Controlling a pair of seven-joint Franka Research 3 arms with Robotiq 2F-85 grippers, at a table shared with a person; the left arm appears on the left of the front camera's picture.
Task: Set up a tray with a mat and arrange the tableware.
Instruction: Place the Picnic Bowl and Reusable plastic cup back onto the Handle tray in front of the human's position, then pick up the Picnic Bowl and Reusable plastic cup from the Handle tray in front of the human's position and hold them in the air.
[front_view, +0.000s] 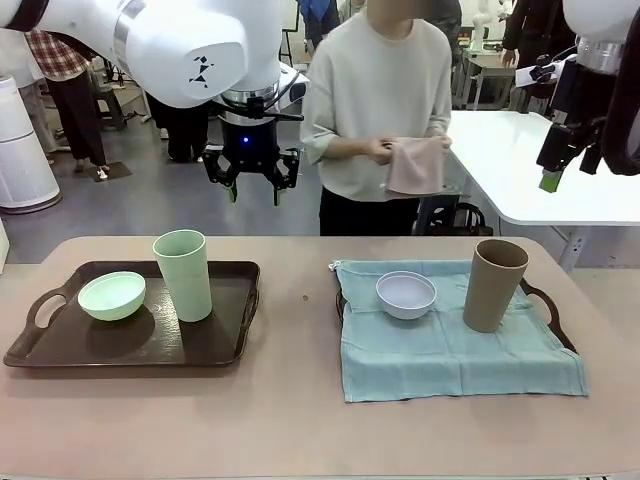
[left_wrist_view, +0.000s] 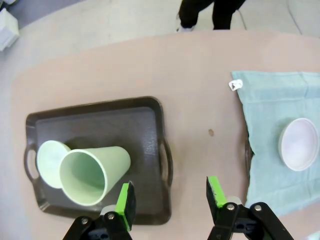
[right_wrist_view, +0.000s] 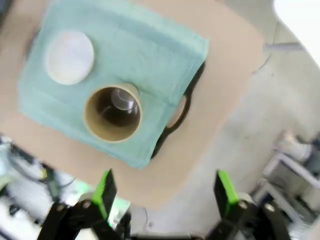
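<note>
At the left of the front view, a dark tray (front_view: 225, 340) carries the mint green bowl (front_view: 112, 296) and, just right of it, the mint green tumbler (front_view: 183, 275), standing upright. Above them, the left gripper (front_view: 255, 193) hangs with fingers apart, holding nothing. In the upper middle, a person holds a pink cloth (front_view: 415, 165). At the right, a teal mat (front_view: 450, 350) covers a second tray (front_view: 545, 305). On it stand the pale bowl (front_view: 406, 294) and the tan-brown tumbler (front_view: 494, 285), apart. At the bottom of its wrist view, the right gripper (right_wrist_view: 165, 192) is wide open and empty.
</note>
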